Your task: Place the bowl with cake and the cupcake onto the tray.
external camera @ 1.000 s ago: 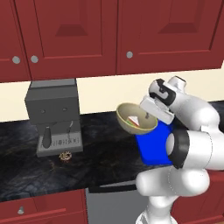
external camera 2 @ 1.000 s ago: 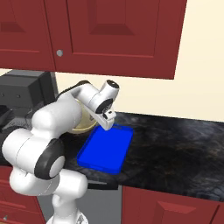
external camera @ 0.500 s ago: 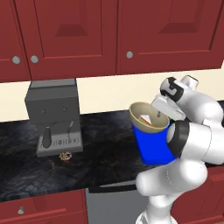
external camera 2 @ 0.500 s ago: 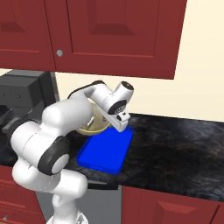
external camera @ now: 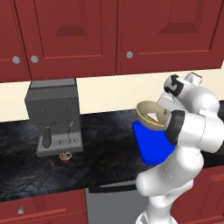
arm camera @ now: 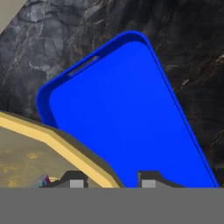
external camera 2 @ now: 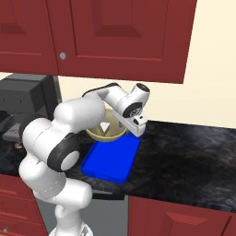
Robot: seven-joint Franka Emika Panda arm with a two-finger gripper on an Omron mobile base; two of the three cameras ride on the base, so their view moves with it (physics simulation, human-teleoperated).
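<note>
From the left base camera, I see the bowl with cake point(external camera: 151, 116) lifted at three o'clock, above the far edge of the tray point(external camera: 151, 146); the cupcake point(external camera: 66, 155) sits between seven and eight o'clock, just before the coffee machine point(external camera: 54, 116). Over on the right base camera, the gripper point(external camera 2: 137, 126) is clamped on the bowl's rim at centre. Through the hand camera, the tray fills centre, the bowl's rim at seven o'clock, one fingertip point(arm camera: 74, 179) inside it and one outside.

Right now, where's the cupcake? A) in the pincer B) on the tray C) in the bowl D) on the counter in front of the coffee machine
D: the cupcake sits on the counter just in front of the coffee machine, far from the tray.
</note>
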